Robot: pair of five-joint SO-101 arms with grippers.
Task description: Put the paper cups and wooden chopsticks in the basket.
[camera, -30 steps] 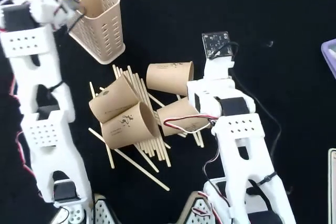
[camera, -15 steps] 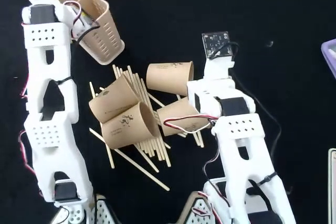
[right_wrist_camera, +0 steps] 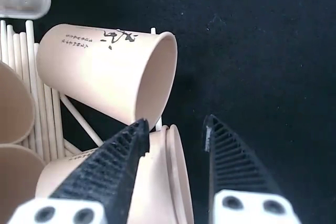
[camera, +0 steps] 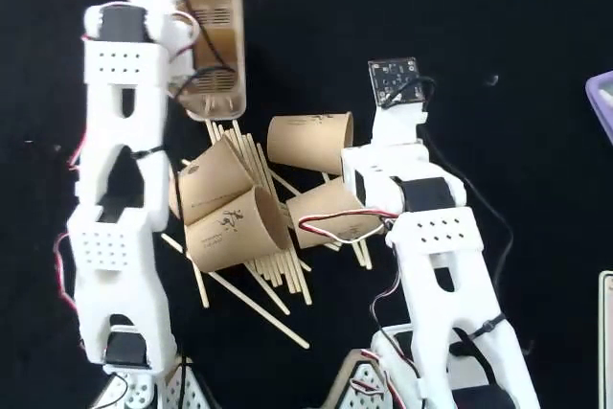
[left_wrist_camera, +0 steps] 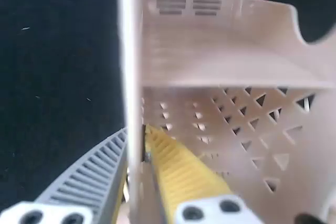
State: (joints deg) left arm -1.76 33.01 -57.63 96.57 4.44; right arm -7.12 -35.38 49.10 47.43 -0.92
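Several tan paper cups lie on their sides in a heap with wooden chopsticks (camera: 273, 265) at the table's middle. My left gripper (left_wrist_camera: 136, 132) is shut on a wall of the beige slotted basket (camera: 213, 26), grey finger outside, yellow finger inside. The basket hangs tilted over the far end of the heap. My right gripper (right_wrist_camera: 173, 129) is open, its black fingers on either side of the rim of one lying cup (right_wrist_camera: 157, 177). Another cup (right_wrist_camera: 100, 72) lies just beyond it, across the chopsticks (right_wrist_camera: 31, 77).
A purple container (camera: 601, 102) shows at the right edge of the black table, and a pale object (camera: 607, 332) lies at the lower right edge. Open black cloth stretches to the right of the right arm and behind it.
The left arm has swung to the right with the basket in its gripper, turning it until it hangs over the far end of the heap. The right arm and the cups have not moved.
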